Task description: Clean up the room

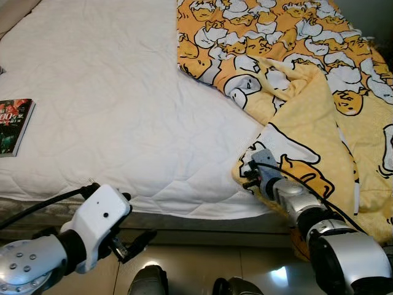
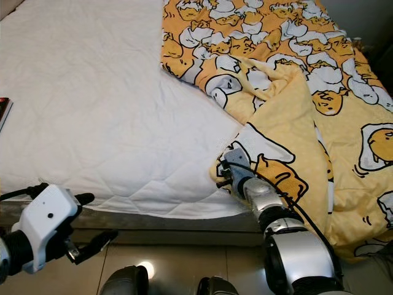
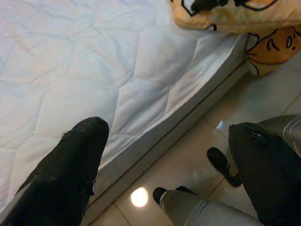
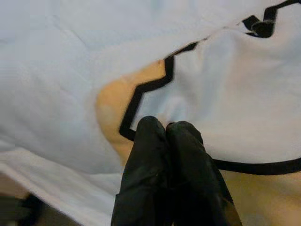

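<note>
A yellow blanket (image 1: 307, 123) printed with cartoon eggs covers the right half of the bed, one flap folded over to show its yellow underside with large cartoon figures. My right gripper (image 1: 249, 167) is at the blanket's near corner by the bed's front edge, its fingers (image 4: 164, 141) pressed together on the fabric. A book (image 1: 13, 126) with a dark red cover lies at the left edge of the white mattress (image 1: 110, 92). My left gripper (image 1: 138, 216) hangs open below the mattress's front edge, holding nothing.
The bed frame's front rail (image 1: 202, 222) runs across in front of me. Glossy tiled floor (image 3: 188, 160) lies below it, with my feet (image 1: 150, 279) close to the bed. The blanket's right side drapes over the edge toward the floor.
</note>
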{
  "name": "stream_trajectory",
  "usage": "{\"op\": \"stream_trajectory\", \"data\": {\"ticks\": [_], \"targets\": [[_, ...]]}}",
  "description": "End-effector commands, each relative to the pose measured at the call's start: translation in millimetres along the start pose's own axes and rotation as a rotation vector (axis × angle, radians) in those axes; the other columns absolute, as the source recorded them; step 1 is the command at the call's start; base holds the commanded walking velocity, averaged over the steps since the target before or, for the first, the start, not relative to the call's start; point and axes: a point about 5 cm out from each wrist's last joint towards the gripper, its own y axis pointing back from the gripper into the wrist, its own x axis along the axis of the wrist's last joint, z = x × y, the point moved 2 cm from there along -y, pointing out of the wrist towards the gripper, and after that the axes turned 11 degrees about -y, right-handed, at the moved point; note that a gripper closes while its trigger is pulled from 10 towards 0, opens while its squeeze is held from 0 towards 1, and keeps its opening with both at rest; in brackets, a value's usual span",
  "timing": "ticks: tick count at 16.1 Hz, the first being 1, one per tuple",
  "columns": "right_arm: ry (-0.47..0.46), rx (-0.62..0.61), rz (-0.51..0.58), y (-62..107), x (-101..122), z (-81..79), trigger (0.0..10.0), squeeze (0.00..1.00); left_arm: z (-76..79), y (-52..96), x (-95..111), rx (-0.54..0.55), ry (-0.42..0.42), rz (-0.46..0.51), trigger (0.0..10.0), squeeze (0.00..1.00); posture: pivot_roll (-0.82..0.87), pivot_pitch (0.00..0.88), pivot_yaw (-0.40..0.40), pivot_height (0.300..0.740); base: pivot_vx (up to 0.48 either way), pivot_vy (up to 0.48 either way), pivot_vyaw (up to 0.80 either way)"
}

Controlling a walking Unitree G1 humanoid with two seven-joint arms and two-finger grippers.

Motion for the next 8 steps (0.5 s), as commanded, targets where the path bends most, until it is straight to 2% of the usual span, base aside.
{"op": "stream_trajectory", "data": {"ticks": [1, 3, 6, 7, 8], "targets": [[-0.028, 0.075, 0.007, 3.3, 7, 2.1, 0.0, 0.00, 1.2, -1.6, 2, 0.006, 0.004, 0.016, 10.0, 0.00, 0.18, 0.080, -0.072, 0.740, 0.000, 0.000, 0.00], [-0.019, 0.253, -0.016, 9.1, 6, -3.4, 0.0, 0.00, 1.9, -2.2, 0, 0.020, 0.015, 0.015, 10.0, 0.00, 0.17, 0.070, -0.074, 0.740, 0.000, 0.000, 0.00], [-0.064, 0.384, 0.086, 13.6, 25, -10.3, 0.0, 0.00, 5.5, -4.6, 1, 0.012, 0.017, 0.021, 10.0, 0.00, 0.16, 0.066, -0.076, 0.740, 0.000, 0.000, 0.00], [0.030, 0.331, 0.102, 11.4, 25, -11.0, 0.0, 0.00, 6.0, -5.1, 2, 0.011, 0.012, 0.025, 10.0, 0.00, 0.16, 0.066, -0.076, 0.740, 0.000, 0.000, 0.00], [0.111, 0.211, 0.141, 7.1, 29, -9.9, 10.0, 1.00, 4.5, -8.3, 5, 0.011, 0.010, 0.035, 10.0, 0.00, 0.16, 0.078, -0.063, 0.740, 0.000, 0.000, 0.00]]}}
